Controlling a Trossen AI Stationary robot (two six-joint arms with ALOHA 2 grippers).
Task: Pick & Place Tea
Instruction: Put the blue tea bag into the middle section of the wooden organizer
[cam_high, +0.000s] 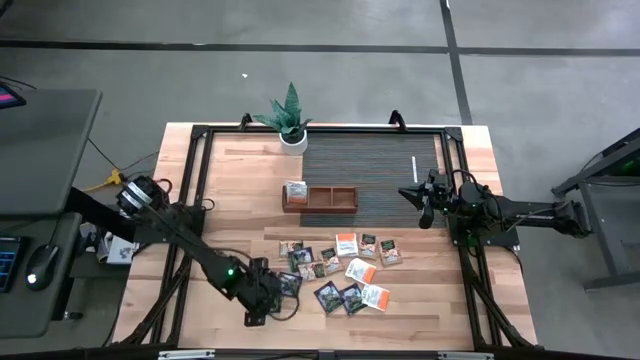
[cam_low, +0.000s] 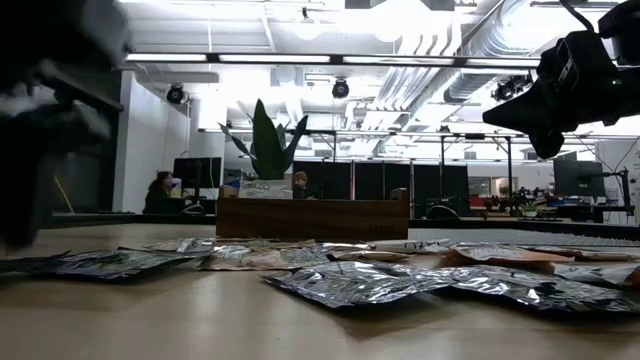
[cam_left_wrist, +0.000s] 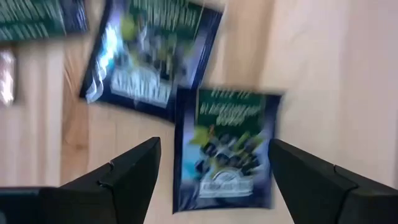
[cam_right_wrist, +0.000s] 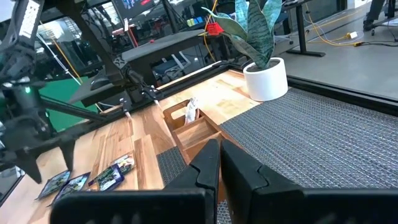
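Observation:
Several tea sachets (cam_high: 340, 265), white-and-orange and dark green, lie flat and scattered on the wooden table's near middle; they also show in the low view (cam_low: 350, 278). One more sachet (cam_high: 295, 190) stands in the left compartment of the brown wooden tray (cam_high: 322, 198). My left gripper (cam_left_wrist: 214, 180) is open and low over the pile's left end. Its fingers stand on either side of a dark green sachet (cam_left_wrist: 227, 149) without touching it. My right gripper (cam_right_wrist: 219, 165) is shut and hovers over the dark mat (cam_high: 370, 170), right of the tray.
A potted plant (cam_high: 290, 125) in a white pot stands at the table's far edge, behind the tray. A black frame (cam_high: 460, 250) runs around the work area. A second dark sachet (cam_left_wrist: 149, 56) lies just beyond the one between my left fingers. Bare wood lies near the pile.

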